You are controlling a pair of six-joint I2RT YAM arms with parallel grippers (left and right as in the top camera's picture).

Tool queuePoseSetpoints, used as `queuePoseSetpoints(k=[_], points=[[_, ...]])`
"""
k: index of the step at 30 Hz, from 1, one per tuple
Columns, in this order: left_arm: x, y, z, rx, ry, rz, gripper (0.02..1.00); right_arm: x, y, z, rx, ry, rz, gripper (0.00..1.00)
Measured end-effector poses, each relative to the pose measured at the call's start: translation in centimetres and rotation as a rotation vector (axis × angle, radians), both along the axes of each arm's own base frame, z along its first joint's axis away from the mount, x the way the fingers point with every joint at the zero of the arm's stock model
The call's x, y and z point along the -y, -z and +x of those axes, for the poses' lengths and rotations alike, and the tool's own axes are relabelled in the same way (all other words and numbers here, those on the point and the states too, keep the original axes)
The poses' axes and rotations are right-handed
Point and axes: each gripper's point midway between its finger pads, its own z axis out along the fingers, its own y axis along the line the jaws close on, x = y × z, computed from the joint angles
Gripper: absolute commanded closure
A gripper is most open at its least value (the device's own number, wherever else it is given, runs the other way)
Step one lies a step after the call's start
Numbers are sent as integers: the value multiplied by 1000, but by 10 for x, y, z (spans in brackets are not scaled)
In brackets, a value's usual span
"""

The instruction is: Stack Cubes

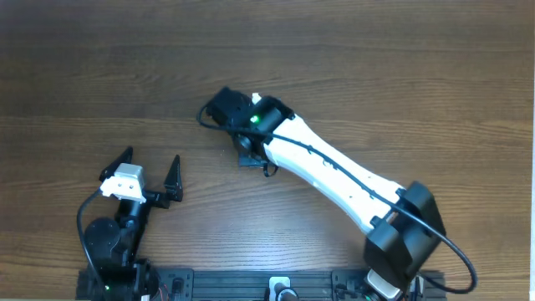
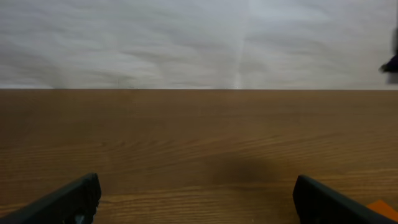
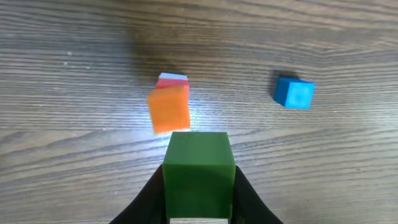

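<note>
Tool of right arm (image 3: 199, 200) clamped on green cube (image 3: 199, 163), orange cube (image 3: 168, 109) close by, blue cube (image 3: 294, 93) apart, left tool (image 1: 152, 171) wide.

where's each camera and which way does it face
Top view: fixed overhead, looking down on the table; left arm, right arm show.
Left wrist view: on the left arm, level across the table toward a wall; open left gripper.
Right wrist view: down at orange cube and blue cube; right gripper holds green cube.
Shared: the table.

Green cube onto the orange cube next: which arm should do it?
Right. The right gripper holds the green cube near the orange cube; the left gripper sits open, away, over bare table.
</note>
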Motion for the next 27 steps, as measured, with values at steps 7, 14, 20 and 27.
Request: queuePoseSetpoints(k=[7, 14, 20, 27], points=[[0, 0, 0, 0, 0, 0, 18, -10, 9, 4, -27, -33, 42, 991], [0, 0, 0, 0, 0, 0, 18, -15, 18, 5, -55, -51, 61, 989], [0, 0, 0, 0, 0, 0, 18, -18, 18, 7, -49, -56, 74, 991], [0, 0, 0, 0, 0, 0, 18, -12, 25, 7, -60, -46, 64, 989]])
